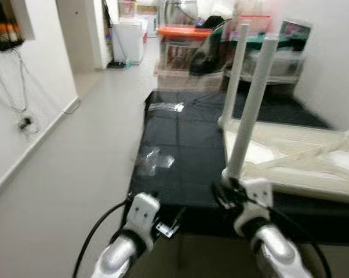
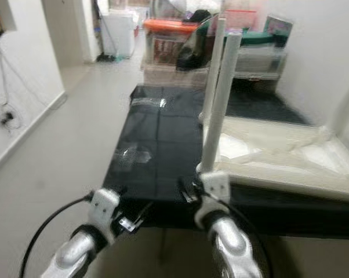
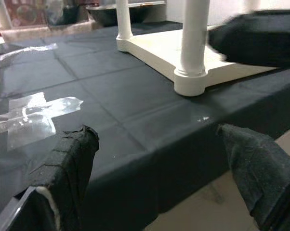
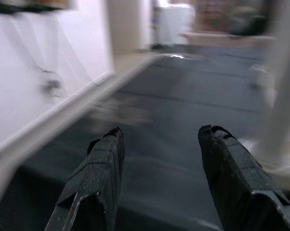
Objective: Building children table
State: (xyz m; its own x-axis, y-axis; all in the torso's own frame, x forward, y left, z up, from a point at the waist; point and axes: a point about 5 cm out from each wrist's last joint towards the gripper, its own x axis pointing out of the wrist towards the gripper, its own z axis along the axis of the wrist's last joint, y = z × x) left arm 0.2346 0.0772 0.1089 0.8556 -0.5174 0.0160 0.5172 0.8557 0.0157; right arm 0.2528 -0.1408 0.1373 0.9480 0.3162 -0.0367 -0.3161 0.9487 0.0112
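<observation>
The cream children's table (image 1: 302, 153) lies upside down on a black-covered low platform (image 1: 186, 145). Two white legs stand up from it, the near leg (image 1: 251, 110) and the far leg (image 1: 237, 69). My right gripper (image 1: 225, 194) is at the platform's front edge, close beside the foot of the near leg. It is open and holds nothing, as its wrist view shows (image 4: 159, 149), with the blurred leg (image 4: 284, 91) off to one side. My left gripper (image 3: 159, 159) is open wide over the platform's front edge, apart from the near leg (image 3: 193, 43).
Patches of clear tape (image 1: 154, 159) are stuck to the black cover. Stacked storage boxes, one with an orange lid (image 1: 183, 32), stand at the back. A white wall with hanging cables (image 1: 24, 119) runs along the left, with bare floor (image 1: 76, 174) beside it.
</observation>
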